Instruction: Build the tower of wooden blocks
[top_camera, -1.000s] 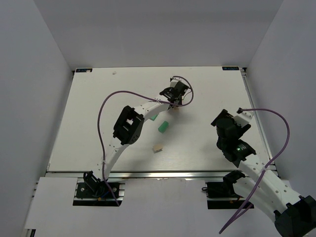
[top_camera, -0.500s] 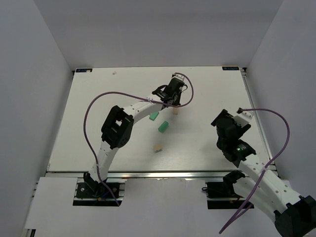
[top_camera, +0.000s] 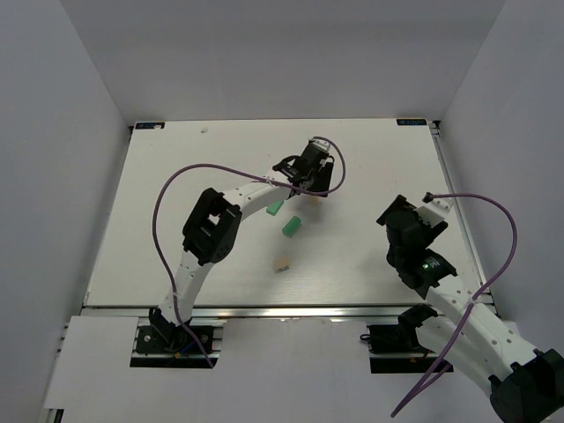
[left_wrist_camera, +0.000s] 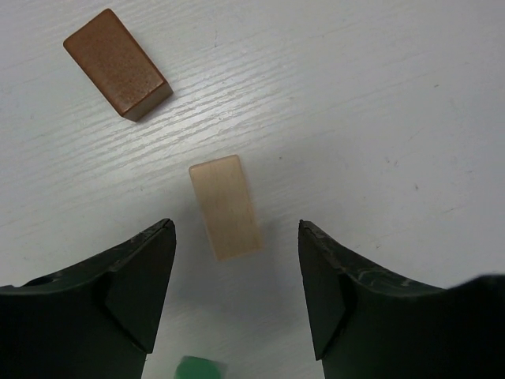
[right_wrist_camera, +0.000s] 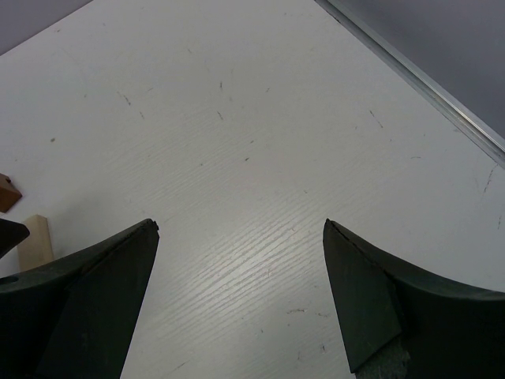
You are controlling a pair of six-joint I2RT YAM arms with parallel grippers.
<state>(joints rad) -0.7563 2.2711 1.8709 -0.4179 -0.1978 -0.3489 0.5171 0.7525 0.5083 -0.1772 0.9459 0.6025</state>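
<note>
Blocks for the wood block tower sit loose on the white table, each on its own, none stacked. Over the far middle of the table hangs the left gripper, its fingers spread and pinching nothing. The tan block sits in the gap between them, clear of both fingers; whether it stands on end or lies flat is hard to tell from this angle. The dark brown block lies beyond it, apart, turned diagonally in the left wrist view.

In the top view the first mint-green block is just beside the left gripper, on the side toward the arm bases. It is probably the green sliver at the bottom edge of the left wrist view. The second mint-green block lies near the first, not touching it. The second tan block lies alone, closer to the near edge.

On the right side, the right gripper hovers over bare table, well apart from the blocks, with its fingers spread wide and nothing between them. Its wrist view catches a corner of the dark brown block and a tan block at the left edge.
</note>
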